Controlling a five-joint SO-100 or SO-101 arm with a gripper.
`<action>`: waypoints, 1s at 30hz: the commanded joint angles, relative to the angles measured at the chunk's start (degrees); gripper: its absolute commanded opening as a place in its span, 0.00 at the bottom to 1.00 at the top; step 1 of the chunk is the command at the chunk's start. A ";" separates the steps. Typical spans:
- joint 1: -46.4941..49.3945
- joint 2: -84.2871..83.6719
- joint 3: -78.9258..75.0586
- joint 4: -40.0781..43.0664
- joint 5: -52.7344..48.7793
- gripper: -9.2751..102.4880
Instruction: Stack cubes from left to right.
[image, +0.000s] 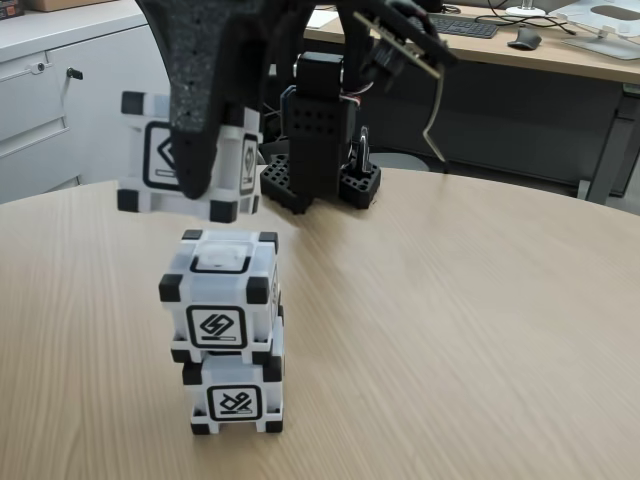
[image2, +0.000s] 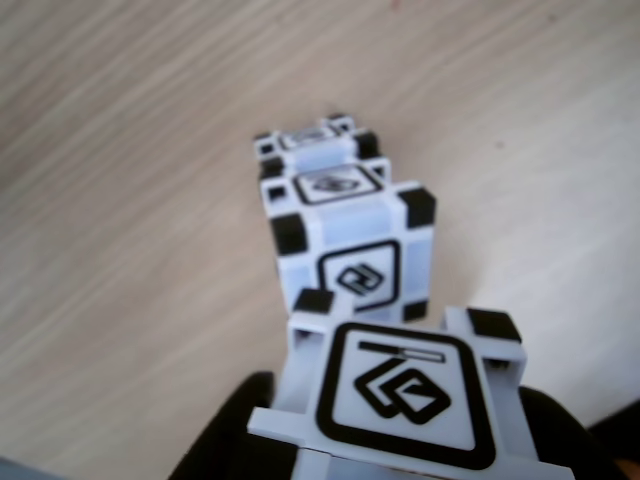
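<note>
The gripper (image: 200, 150) is closed on the third cube (image: 160, 155), which is held in the air above the stack, slightly left of it in the fixed view and clear of its top. In the other view the held cube (image2: 400, 390) sits nearest the camera. Below, the middle cube (image: 220, 295) rests on the bottom cube (image: 235, 395), on the surface (image: 450, 330). Two levels are judged done; the third cube is yet to be lowered, aligned and released.

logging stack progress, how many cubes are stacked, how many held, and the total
stacked cubes on the table: 2, the top cube on the bottom cube
cubes held in the end effector above the stack: 1, the held cube
total: 3 cubes
</note>
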 joint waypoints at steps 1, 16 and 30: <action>-0.44 0.18 -0.18 -0.35 -0.44 0.08; -0.44 -2.72 -0.26 -0.53 -1.85 0.08; -0.53 -2.72 -0.35 -0.53 -2.90 0.08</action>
